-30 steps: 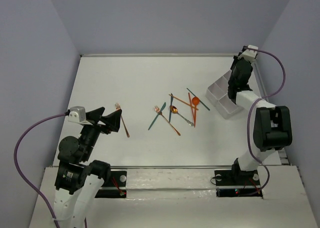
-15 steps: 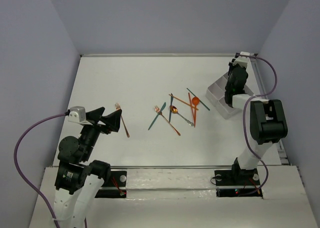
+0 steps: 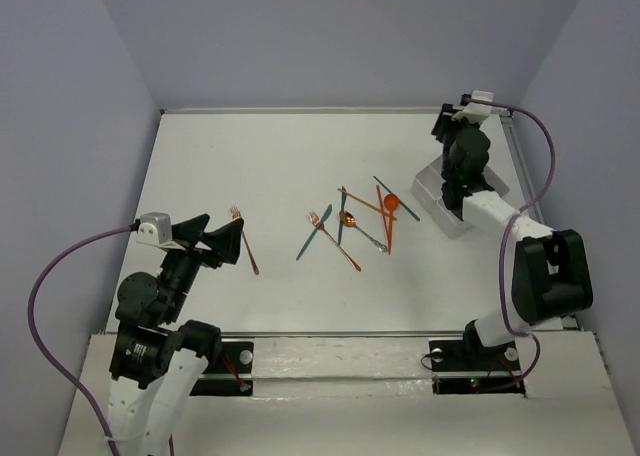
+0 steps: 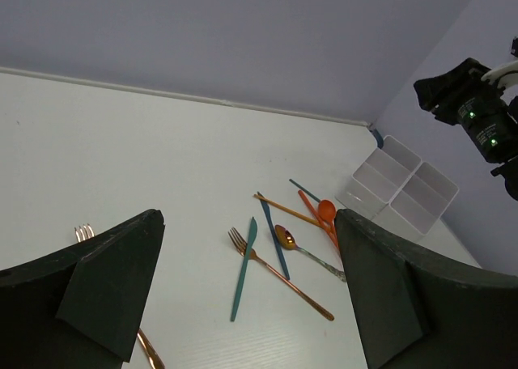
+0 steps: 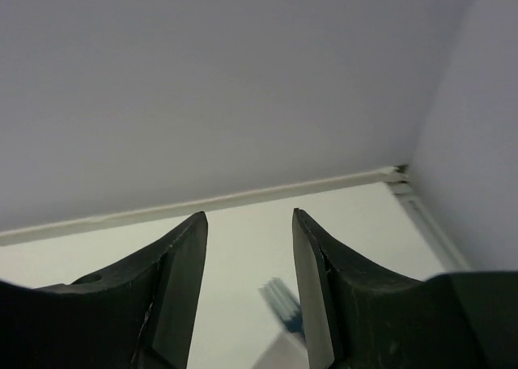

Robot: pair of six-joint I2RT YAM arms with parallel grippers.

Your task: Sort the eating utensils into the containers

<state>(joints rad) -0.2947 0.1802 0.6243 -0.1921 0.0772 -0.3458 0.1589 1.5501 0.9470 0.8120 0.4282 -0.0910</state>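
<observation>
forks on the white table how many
2: one copper fork alone beside the left gripper, another in the central pile. The tray may hide more.

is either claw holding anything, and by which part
Nothing is held. The left claw is open and empty; the right claw stands open, a blurred bluish utensil loose below it.

**Utensils loose, tray at right**

A lone thin copper-coloured metal fork point(image 3: 246, 243) lies flat at centre left. Mid-frame, a crossed cluster of metal and coloured forks, knives and spoons point(image 3: 348, 218) lies flat. The white four-compartment tray point(image 3: 435, 198) sits just right of the cluster, partly hidden.
</observation>
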